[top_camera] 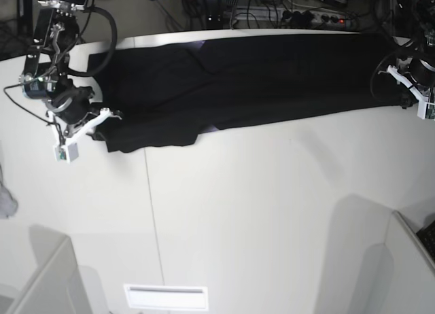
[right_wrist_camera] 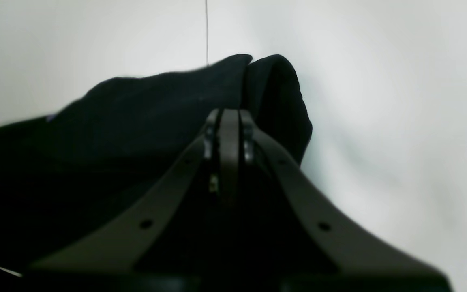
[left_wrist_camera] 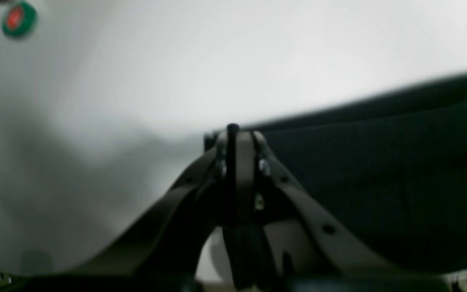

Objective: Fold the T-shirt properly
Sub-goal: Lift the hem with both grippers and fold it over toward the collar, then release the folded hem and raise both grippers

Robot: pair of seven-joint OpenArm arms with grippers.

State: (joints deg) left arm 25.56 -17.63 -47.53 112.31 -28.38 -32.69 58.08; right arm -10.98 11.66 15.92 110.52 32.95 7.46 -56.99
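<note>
The black T-shirt (top_camera: 245,76) hangs stretched out in a long band between my grippers, above the far side of the white table (top_camera: 258,205), plain side up. My right gripper (top_camera: 107,117) is at its left end. In the right wrist view the gripper (right_wrist_camera: 229,115) is shut on a bunched fold of the T-shirt (right_wrist_camera: 144,117). My left gripper (top_camera: 402,90) is at the right end. In the left wrist view the gripper (left_wrist_camera: 236,134) is shut on the edge of the T-shirt (left_wrist_camera: 379,162), well above the table. The print is hidden.
A small grey cloth scrap (top_camera: 5,200) lies at the table's left edge. Cables and a power strip (top_camera: 306,16) run behind the table. A green and red button (left_wrist_camera: 18,19) shows in the left wrist view. Grey panels (top_camera: 408,259) stand at the near corners.
</note>
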